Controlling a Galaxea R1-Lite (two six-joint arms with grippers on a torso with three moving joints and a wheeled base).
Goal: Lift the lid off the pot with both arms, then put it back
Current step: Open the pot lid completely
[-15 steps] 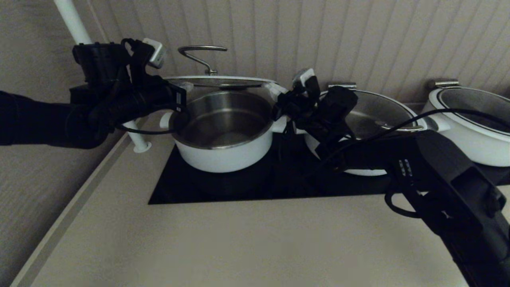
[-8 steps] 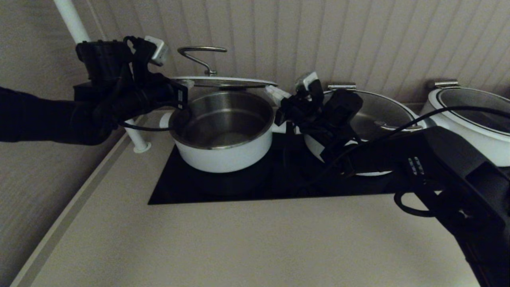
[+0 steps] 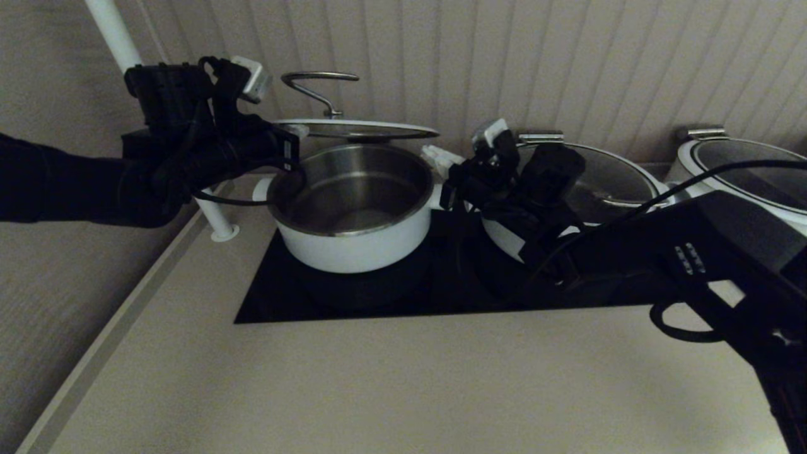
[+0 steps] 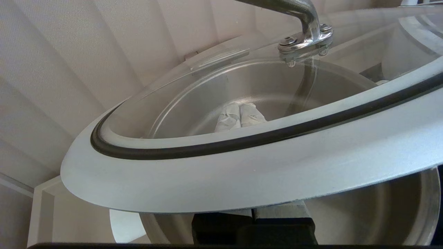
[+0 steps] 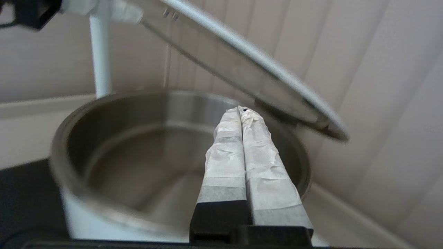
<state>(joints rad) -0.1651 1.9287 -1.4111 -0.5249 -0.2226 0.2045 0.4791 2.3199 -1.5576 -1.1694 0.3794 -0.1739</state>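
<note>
The lid (image 3: pixel 353 129) with its wire handle (image 3: pixel 318 82) hangs about level just above the open pot (image 3: pixel 353 239). My left gripper (image 3: pixel 296 133) is shut, its fingers side by side under the lid's left rim, and the rim lies on them. Through the glass in the left wrist view I see their tips (image 4: pixel 238 116) under the lid (image 4: pixel 242 173). My right gripper (image 3: pixel 434 153) is shut and empty, just below the lid's right edge and apart from it. In the right wrist view it (image 5: pixel 242 110) points over the pot (image 5: pixel 114 138), with the lid (image 5: pixel 242 65) above.
The pot stands on a black cooktop (image 3: pixel 284 296). A wider lidded pot (image 3: pixel 599 176) sits right behind my right arm, another (image 3: pixel 744 189) at the far right. A white pole (image 3: pixel 214 221) stands left of the pot. The panelled wall is close behind.
My right gripper has dropped away from under the lid's right rim and moved a little right. The lid stays up on my left gripper, which shifted slightly right.
</note>
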